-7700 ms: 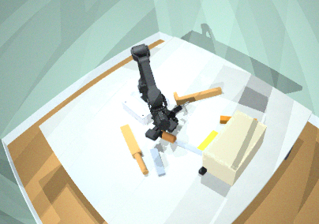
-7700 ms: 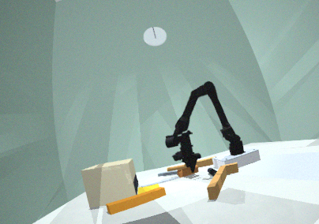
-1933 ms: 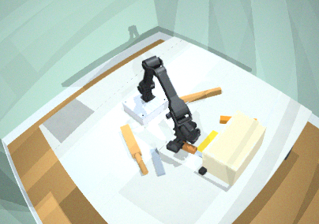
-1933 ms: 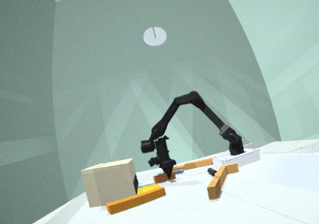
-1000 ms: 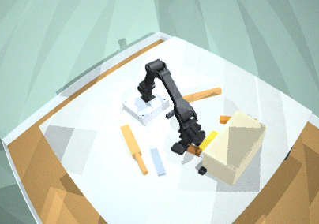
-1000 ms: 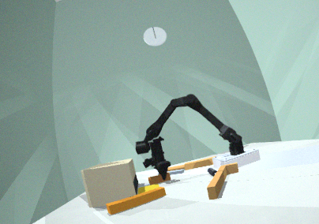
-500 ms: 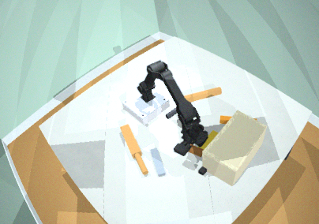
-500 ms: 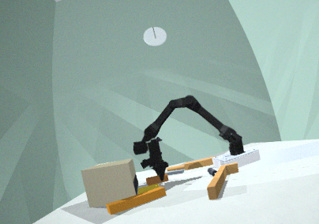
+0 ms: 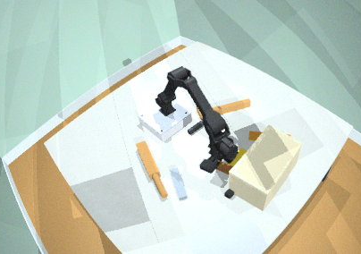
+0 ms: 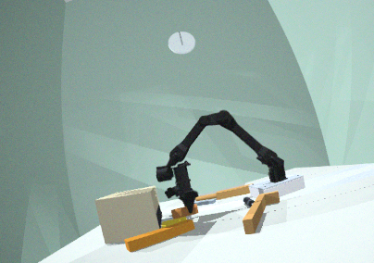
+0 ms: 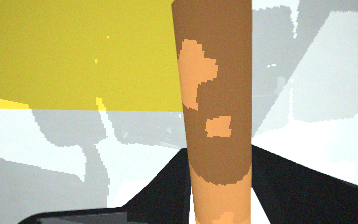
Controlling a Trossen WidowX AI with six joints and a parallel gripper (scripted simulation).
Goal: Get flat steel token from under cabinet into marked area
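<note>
The cream cabinet (image 9: 264, 165) (image 10: 127, 215) stands on the table, its dark vented side facing the arm. I cannot make out the token in any view. A yellow flat patch (image 9: 238, 157) (image 10: 173, 222) (image 11: 85, 55) lies in front of the cabinet; I take it for the marked area. My gripper (image 10: 190, 208) (image 11: 214, 152) is low in front of the cabinet, shut on an orange-brown wooden handle (image 9: 224, 167) (image 10: 179, 213) (image 11: 215, 90). In the wrist view the handle runs up past the patch's right edge and out of frame. Its far end is hidden.
An orange bar (image 9: 255, 135) (image 10: 159, 235) lies beside the cabinet. A small black block (image 9: 229, 193) is near its front corner. A pale blue bar (image 9: 179, 183), an orange paddle (image 9: 146, 156), an angled orange piece (image 9: 234, 106) (image 10: 255, 215) and a black cylinder (image 9: 195, 128) lie nearer the arm's base.
</note>
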